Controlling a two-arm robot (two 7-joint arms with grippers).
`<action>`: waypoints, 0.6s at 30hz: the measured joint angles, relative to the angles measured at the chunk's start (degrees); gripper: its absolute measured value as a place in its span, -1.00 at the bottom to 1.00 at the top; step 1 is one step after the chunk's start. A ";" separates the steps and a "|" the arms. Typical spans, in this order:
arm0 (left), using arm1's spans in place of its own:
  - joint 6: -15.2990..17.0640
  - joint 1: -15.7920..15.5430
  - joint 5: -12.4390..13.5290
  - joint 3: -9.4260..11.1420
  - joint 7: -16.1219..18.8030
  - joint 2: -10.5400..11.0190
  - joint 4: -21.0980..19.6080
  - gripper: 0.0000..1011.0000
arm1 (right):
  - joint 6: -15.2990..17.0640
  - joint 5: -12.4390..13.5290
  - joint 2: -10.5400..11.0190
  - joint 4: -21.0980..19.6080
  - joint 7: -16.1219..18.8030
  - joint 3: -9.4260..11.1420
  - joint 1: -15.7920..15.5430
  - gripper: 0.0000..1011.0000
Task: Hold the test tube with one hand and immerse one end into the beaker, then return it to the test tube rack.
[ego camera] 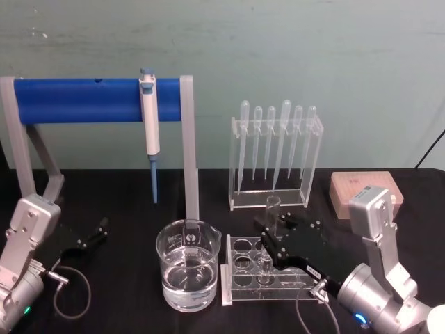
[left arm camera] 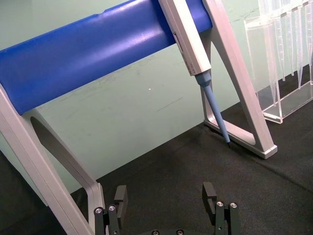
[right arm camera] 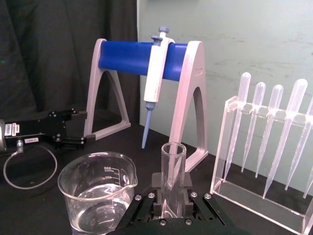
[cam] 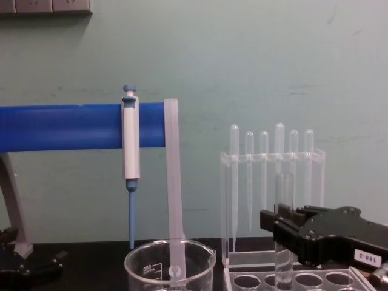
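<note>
Gripping the clear, round-bottomed glass test tube (ego camera: 271,224) partway up its length, black right gripper (right arm camera: 168,204) with flat jaws closed on the glass from both sides, tube upright with its lower end seemingly still inside a hole of the clear acrylic rack (ego camera: 245,278) with round holes. Standing just left of that rack, wide clear glass beaker (ego camera: 188,264) with spout and white graduations, partly filled with clear liquid. Behind the rack, a taller clear stand of thin plastic pipettes (ego camera: 275,139); farther left of the rack, beyond the beaker, a blue-and-white pipettor (ego camera: 149,118) hanging on a grey-legged blue bar stand (ego camera: 76,99). Well left of the rack, low over the black tabletop, black left gripper (left arm camera: 166,205) parked with fingers spread apart, holding nothing. Risks from here, as a judgement: lifting off-vertical could bind the tube against the hole's edge and drag or tip the light rack; swinging left too early, before the tip clears the rack top, could knock the rack into the beaker; smooth glass between flat jaws could slip or rotate; descending off-centre could strike the beaker's rim and spill liquid; returning misaligned could jam the rounded end on the rack's top plate.
</note>
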 joint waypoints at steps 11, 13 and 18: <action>0.00 0.00 0.00 0.00 0.00 0.00 0.00 0.98 | -0.09 -0.35 -0.03 0.57 0.21 -0.17 -0.24 -0.52; 0.00 0.00 0.00 0.00 0.00 0.00 0.00 0.98 | -0.08 -0.39 -0.10 0.56 0.15 -0.13 -0.37 -0.44; 0.00 0.00 0.00 0.00 0.00 0.00 0.00 0.98 | -0.06 -0.49 -0.25 0.35 -0.13 0.03 -0.60 -0.11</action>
